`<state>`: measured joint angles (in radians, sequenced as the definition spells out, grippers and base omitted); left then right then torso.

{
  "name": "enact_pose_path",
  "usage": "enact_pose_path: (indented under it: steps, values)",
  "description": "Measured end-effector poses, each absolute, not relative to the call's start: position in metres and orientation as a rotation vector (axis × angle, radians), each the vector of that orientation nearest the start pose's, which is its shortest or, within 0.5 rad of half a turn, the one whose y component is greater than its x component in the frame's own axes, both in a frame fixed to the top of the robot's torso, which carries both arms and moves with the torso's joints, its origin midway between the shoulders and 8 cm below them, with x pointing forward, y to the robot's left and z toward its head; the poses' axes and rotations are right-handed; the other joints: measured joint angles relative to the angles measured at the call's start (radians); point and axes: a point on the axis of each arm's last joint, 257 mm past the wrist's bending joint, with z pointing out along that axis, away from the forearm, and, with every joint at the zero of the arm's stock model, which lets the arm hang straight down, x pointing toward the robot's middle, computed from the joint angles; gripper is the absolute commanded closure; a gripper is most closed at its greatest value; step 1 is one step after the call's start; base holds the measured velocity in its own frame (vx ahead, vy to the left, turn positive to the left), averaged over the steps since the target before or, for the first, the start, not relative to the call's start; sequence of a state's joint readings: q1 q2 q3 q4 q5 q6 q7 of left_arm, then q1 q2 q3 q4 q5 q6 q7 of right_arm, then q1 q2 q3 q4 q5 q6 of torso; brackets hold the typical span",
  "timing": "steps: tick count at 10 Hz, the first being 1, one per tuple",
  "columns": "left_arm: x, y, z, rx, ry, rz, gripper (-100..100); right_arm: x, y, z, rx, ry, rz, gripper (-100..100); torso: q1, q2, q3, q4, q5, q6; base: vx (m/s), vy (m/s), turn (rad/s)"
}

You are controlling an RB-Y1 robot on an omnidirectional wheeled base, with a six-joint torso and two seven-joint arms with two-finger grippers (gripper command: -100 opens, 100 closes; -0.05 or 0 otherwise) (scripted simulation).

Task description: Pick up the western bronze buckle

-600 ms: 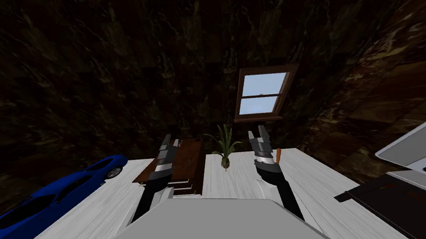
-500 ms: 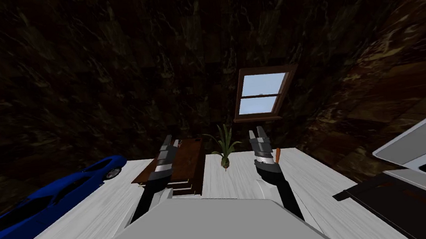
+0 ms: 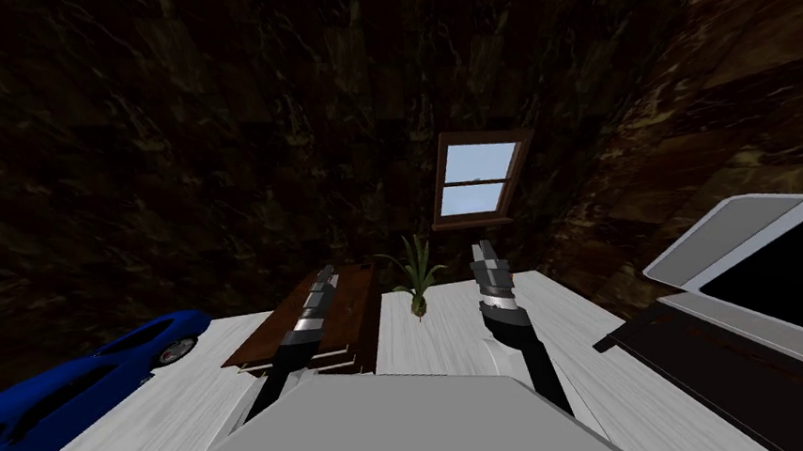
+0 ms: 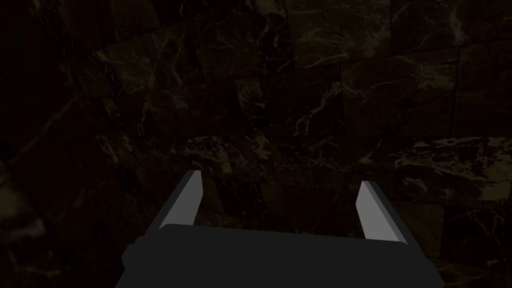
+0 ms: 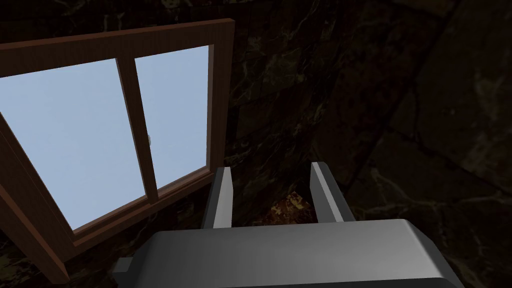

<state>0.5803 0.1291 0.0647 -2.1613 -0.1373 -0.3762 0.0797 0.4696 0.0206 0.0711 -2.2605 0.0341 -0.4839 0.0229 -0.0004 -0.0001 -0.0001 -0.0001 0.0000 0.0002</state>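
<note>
Head view: 2 arms up side by side in front of me, both grippers pointing at the far wall (image 3: 189,119), which is dark marble-look.

L gripper (image 3: 327,274) shows over the top of 1 brown drawer unit (image 3: 349,318). Its 2 fingers (image 4: 192,200) are spread wide, approx a third of the wrist view apart, w/ nothing between them.

R gripper (image 3: 485,248) is right of the plant. Its 2 fingers (image 5: 222,200) stand narrower than the L pair, w/ a clear gap and nothing held.

Counts in the room:
- 1 drawer unit, on the floor (image 3: 460,344) of white planks and against the far wall. Brown drawer fronts face me; can't count the drawers for sure.
- 1 potted plant (image 3: 417,278) w/ long green leaves, just right of the unit and between the 2 grippers.
- 1 window (image 3: 477,178) w/ a brown frame, 2 panes and blue sky, on the far wall above the plant.
- 1 blue car (image 3: 60,399), far left, partly on the floor.
- 1 white-rimmed box (image 3: 741,231) w/ black inside, near right, on a dark base (image 3: 689,355).

Buckle: can't tell where it lies. The unit's top is partly hidden by the L arm and is too dim to read.
</note>
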Motion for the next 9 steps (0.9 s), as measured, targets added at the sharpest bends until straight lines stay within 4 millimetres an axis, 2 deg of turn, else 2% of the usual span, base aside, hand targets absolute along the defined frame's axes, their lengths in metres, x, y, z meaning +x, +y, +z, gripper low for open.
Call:
enact_pose_path:
  steps: [1,2,4,7,9]
  values:
    - [0.367,0.307,-0.103,-0.777,1.021,-1.065,-100,0.356,-0.251,0.023,0.656,0.629,1.341,0,0.0,0.0,0.0,0.0,0.0,0.0,0.009,-0.016,-0.184]
    - [0.371,0.317,-0.119,-0.793,1.068,-1.024,-100,0.356,-0.251,0.023,0.656,0.629,1.341,0,0.0,0.0,0.0,0.0,0.0,0.0,0.007,-0.008,-0.068]
    - [0.359,0.322,-0.149,-0.826,1.128,-0.975,-100,0.356,-0.251,0.023,0.656,0.629,1.341,0,0.0,0.0,0.0,0.0,0.0,0.0,0.013,-0.016,-0.196]
    - [0.357,0.331,-0.194,-0.874,1.224,-0.889,-100,0.356,-0.251,0.023,0.656,0.629,1.341,0,0.0,-0.001,-0.001,0.0,0.0,0.0,0.017,-0.01,-0.102]
    - [0.347,0.34,-0.224,-0.907,1.279,-0.838,-100,0.356,-0.251,0.023,0.656,0.629,1.341,0,0.0,-0.001,0.0,0.0,0.0,0.0,0.03,-0.013,-0.208]
